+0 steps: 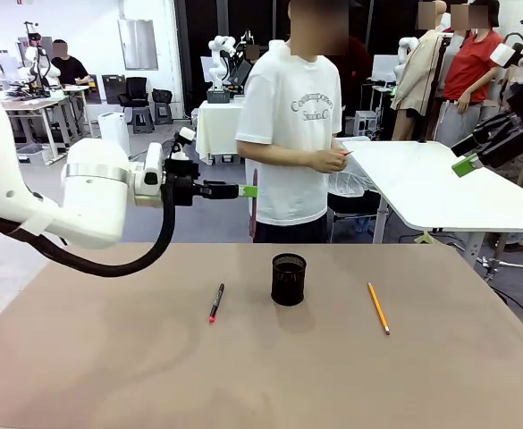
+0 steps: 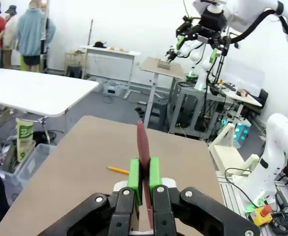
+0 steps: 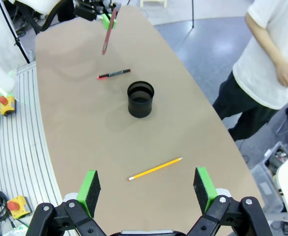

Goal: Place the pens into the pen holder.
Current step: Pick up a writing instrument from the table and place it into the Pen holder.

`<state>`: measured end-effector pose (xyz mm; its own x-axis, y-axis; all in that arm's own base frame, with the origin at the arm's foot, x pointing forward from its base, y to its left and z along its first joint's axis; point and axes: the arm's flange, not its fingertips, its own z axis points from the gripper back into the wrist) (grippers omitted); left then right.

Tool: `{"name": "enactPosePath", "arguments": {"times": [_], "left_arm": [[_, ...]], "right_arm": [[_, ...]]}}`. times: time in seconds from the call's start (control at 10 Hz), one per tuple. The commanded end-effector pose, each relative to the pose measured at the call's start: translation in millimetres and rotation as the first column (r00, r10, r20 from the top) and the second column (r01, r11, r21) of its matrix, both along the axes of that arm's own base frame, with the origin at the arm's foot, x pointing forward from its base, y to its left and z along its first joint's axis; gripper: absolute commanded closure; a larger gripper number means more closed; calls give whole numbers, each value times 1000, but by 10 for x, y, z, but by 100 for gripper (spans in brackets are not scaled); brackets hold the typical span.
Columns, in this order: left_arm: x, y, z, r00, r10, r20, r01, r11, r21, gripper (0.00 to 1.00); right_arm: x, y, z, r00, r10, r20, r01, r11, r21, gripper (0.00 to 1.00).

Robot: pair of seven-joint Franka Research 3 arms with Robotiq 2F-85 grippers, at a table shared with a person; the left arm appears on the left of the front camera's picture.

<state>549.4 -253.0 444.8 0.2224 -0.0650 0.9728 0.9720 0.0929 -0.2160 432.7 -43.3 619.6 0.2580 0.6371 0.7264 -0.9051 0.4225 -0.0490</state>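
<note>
The black mesh pen holder point(image 1: 288, 279) point(image 3: 141, 99) stands upright mid-table. A black pen with a red end point(image 1: 216, 302) point(image 3: 114, 73) lies to its left, and a yellow-orange pencil point(image 1: 378, 307) point(image 3: 155, 168) point(image 2: 118, 170) lies to its right. My left gripper point(image 1: 248, 190) point(image 2: 144, 174) point(image 3: 106, 19) hovers high over the table's far edge, shut on the dark red pen point(image 1: 253, 214) point(image 2: 143, 147) point(image 3: 109, 29), which hangs roughly upright. My right gripper point(image 1: 467, 163) point(image 3: 146, 189) is raised high at the right, open and holding nothing, above the pencil's side of the table.
A person in a white shirt point(image 1: 288, 116) stands at the brown table's point(image 1: 109, 357) far edge, hands together at the waist. A white table point(image 1: 440, 188) stands behind at the right. Bare tabletop lies around the holder and in front.
</note>
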Motion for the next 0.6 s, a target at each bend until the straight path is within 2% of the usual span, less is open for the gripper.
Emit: {"name": "enactPosePath", "arguments": {"times": [0.0,0.2,0.5], "left_arm": [[128,-252,-132,998,-32,62,35,998,-50,100],[131,-388,-227,997,-35,70,38,998,-46,100],[121,-45,-115,1000,-5,27,5,1000,-13,100]], "right_arm": [[-4,2,16,1000,3,4,-3,1000,1,0],[-4,2,16,1000,3,4,-3,1000,1,0],[-4,2,16,1000,3,4,-3,1000,1,0]]}}
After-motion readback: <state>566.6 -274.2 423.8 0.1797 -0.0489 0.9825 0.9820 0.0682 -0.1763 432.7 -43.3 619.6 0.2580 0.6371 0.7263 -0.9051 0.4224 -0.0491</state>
